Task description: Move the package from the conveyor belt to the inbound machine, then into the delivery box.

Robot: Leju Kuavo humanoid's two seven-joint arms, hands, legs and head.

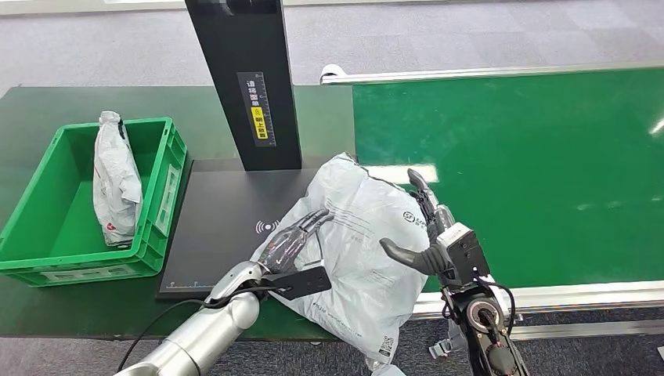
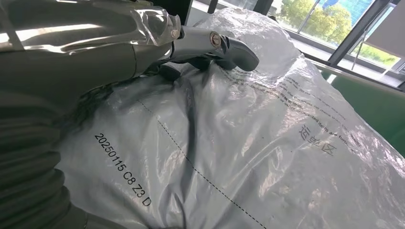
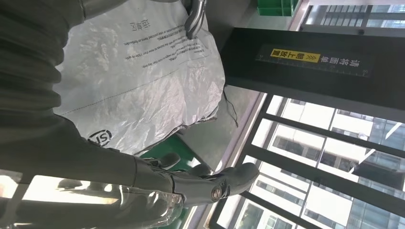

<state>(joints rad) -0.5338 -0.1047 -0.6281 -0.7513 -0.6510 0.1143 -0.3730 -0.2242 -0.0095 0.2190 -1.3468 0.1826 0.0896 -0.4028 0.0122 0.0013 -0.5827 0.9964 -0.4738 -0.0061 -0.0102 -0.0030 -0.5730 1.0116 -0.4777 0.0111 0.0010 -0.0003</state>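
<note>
Beyond the left robot hand [image 1: 294, 239], the green delivery box [image 1: 168, 168] holds one small grey bag [image 1: 115, 180] propped upright against its wall; between both robot hands lies the package [image 1: 356, 235], a big crinkled grey mailer with a round logo, lying half on the black inbound machine [image 1: 219, 227] and half on the green conveyor belt [image 1: 509, 172]; the left robot hand rests flat on it, fingers stretched; the right robot hand [image 1: 431, 227] presses its far side, thumb out; the left wrist view shows a printed date code [image 2: 122, 169] and dashed tear line; the right wrist view shows the machine's yellow label [image 3: 295, 55].
</note>
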